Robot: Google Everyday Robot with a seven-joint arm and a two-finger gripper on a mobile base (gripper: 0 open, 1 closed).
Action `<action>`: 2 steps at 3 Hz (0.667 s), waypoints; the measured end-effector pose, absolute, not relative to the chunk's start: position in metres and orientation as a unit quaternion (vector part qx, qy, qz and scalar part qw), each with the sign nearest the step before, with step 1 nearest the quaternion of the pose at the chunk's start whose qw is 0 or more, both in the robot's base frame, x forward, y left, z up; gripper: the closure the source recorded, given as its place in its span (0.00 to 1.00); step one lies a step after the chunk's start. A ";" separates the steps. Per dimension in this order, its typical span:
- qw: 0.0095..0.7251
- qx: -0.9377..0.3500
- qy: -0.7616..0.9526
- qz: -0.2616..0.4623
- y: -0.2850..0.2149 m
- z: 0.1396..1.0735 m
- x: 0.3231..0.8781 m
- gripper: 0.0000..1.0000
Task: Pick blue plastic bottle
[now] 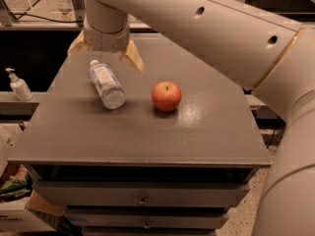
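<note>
The blue plastic bottle (106, 84), clear with a white cap and a pale blue-and-white label, lies on its side on the left part of the grey table (197, 132), cap toward the back. My gripper (105, 52) hangs just above and behind the bottle's cap end. Its two tan fingers (132, 56) are spread wide apart, one on each side, and hold nothing. The big cream arm crosses the top of the view and hides the table's back.
A red apple (166, 96) sits right of the bottle near the table's middle. A small white pump dispenser (18, 85) stands on a ledge off the left. Drawers sit under the table's front edge. Boxes and clutter lie on the floor at the lower left.
</note>
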State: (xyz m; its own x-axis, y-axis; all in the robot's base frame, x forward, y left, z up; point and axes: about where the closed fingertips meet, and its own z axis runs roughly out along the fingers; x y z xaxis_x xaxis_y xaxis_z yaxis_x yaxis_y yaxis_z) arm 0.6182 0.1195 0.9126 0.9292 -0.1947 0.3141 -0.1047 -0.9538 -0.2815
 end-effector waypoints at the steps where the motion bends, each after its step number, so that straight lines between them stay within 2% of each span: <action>1: 0.094 -0.976 0.044 -0.189 0.131 0.895 0.627 0.00; 2: 0.061 -0.978 0.018 -0.200 0.140 0.879 0.633 0.00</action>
State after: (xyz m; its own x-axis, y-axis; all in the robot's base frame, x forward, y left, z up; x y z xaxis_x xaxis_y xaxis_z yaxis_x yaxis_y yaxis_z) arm 0.6328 0.1402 0.8787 0.9197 -0.0585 0.3882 -0.0102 -0.9920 -0.1254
